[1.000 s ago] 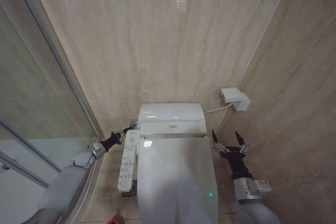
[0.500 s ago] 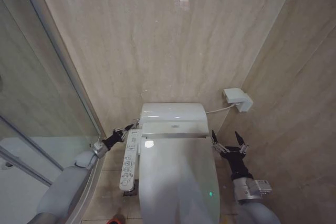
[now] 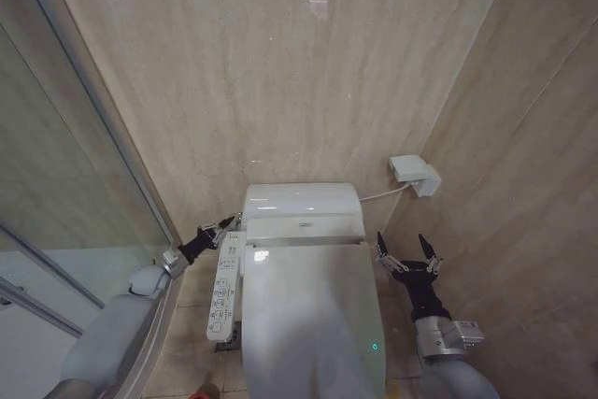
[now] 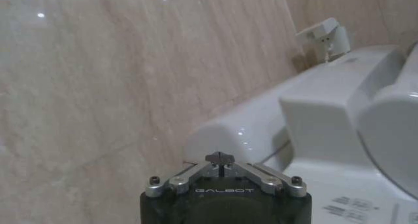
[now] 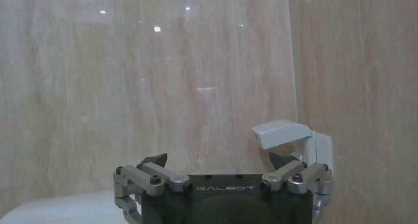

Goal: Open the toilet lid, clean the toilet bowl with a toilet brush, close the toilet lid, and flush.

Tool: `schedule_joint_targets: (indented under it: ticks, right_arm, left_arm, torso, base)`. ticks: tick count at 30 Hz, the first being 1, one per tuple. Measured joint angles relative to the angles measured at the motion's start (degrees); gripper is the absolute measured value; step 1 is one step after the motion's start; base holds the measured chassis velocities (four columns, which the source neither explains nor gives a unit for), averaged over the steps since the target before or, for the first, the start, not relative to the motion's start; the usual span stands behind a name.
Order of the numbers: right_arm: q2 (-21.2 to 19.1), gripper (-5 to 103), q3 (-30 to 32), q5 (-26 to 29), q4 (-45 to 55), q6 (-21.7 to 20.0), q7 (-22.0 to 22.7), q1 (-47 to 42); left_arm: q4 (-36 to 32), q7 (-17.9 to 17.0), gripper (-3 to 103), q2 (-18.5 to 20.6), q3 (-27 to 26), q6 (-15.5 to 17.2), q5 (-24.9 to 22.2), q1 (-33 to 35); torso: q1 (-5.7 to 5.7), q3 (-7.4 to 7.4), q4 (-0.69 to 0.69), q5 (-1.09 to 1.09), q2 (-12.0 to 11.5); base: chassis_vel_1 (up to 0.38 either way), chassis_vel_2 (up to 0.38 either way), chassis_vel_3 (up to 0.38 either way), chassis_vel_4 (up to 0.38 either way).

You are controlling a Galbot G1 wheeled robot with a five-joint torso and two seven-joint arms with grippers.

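toilet lid (image 3: 313, 324) down, control panel (image 3: 222, 289) beside, possibly touching

One toilet lid (image 3: 313, 324); two grippers.

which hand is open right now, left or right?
The right hand, beside the closed toilet lid, has its fingers spread wide. The left hand, by the side control panel, has its fingertips pinched together.

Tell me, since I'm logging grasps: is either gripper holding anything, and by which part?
Nothing is held. The left gripper is shut on nothing beside the toilet lid; the right gripper is open and empty.
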Motion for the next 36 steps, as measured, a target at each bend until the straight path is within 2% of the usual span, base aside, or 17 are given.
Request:
schedule_joint_targets:
  ticks: [5, 11, 12, 13, 14, 16, 18, 21, 23, 36]
  right_arm:
    - [0.0, 100, 0.0, 0.0, 0.0, 0.0, 0.0, 0.0]
    - [-0.01, 100, 0.01, 0.0, -0.01, 0.0, -0.01, 0.06]
    - [0.0, 100, -0.01, 0.0, -0.02, -0.01, -0.01, 0.04]
    - [0.0, 100, 0.0, 0.0, -0.01, 0.0, -0.02, 0.03]
    - [0.0, 100, -0.01, 0.0, -0.01, -0.01, -0.02, 0.0]
    - [0.0, 100, -0.01, 0.0, -0.02, -0.01, -0.01, 0.0]
    - [0.0, 100, 0.0, 0.0, -0.01, -0.01, -0.01, 0.0]
    - [0.0, 100, 0.0, 0.0, -0.02, -0.01, -0.01, 0.0]
    - [0.0, 100, 0.0, 0.0, -0.01, -0.01, -0.01, 0.0]
    - [0.0, 100, 0.0, 0.0, -0.01, 0.0, -0.01, 0.0]
  left_arm:
    - [-2.05, 0.08, 0, 1.83, -2.01, 0.01, -0.8, 1.65]
    - [-1.76, 0.56, 0, 2.94, -1.3, -0.51, -0.93, 1.95]
    - [-1.5, 0.79, 0, 3.08, -0.86, -0.64, -0.86, 1.97]
    - [-1.4, 0.92, 0, 3.08, -0.54, -0.73, -0.75, 1.97]
    - [-1.36, 0.99, 0, 2.96, -0.28, -0.87, -0.6, 1.97]
    - [-1.32, 1.01, 0, 2.74, -0.12, -0.93, -0.41, 2.05]
    - [-1.26, 1.03, 0, 2.25, 0.13, -1.02, 0.03, 2.35]
    - [-0.99, 1.04, 0, 2.05, 0.31, -1.16, 0.38, 2.53]
    - [-0.41, 1.14, 0, 1.98, 0.68, -1.3, 0.62, 2.54]
    - [0.4, 2.7, 0, 2.31, 1.33, -2.17, 1.77, 3.9]
  torso:
    - [0.0, 0.0, 0.02, 0.01, 0.0]
    - [0.09, 0.03, 0.0, 0.02, -0.02]
    - [0.08, 0.03, 0.05, 0.02, -0.03]
    - [0.02, 0.0, 0.04, -0.03, -0.01]
    - [-0.02, -0.02, -0.01, 0.01, 0.01]
    - [-0.01, -0.01, 0.01, 0.06, 0.01]
    - [-0.01, -0.01, -0.02, -0.03, 0.01]
    - [0.0, 0.0, 0.01, 0.05, 0.0]
    - [0.01, 0.0, 0.01, 0.0, 0.0]
    - [0.01, 0.0, 0.02, 0.02, 0.0]
  base:
    - [-0.088, 0.071, 0.07, -0.08]
    - [-0.074, 0.103, 0.106, -0.082]
    - [0.0, 0.0, 0.0, 0.0]
    - [0.0, 0.0, 0.0, 0.0]
    - [0.0, 0.0, 0.0, 0.0]
    - [0.009, -0.007, -0.032, 0.01]
    - [0.0, -0.024, -0.032, 0.009]
    - [0.0, 0.0, 0.0, 0.0]
    - [0.0, 0.0, 0.0, 0.0]
    - [0.0, 0.0, 0.0, 0.0]
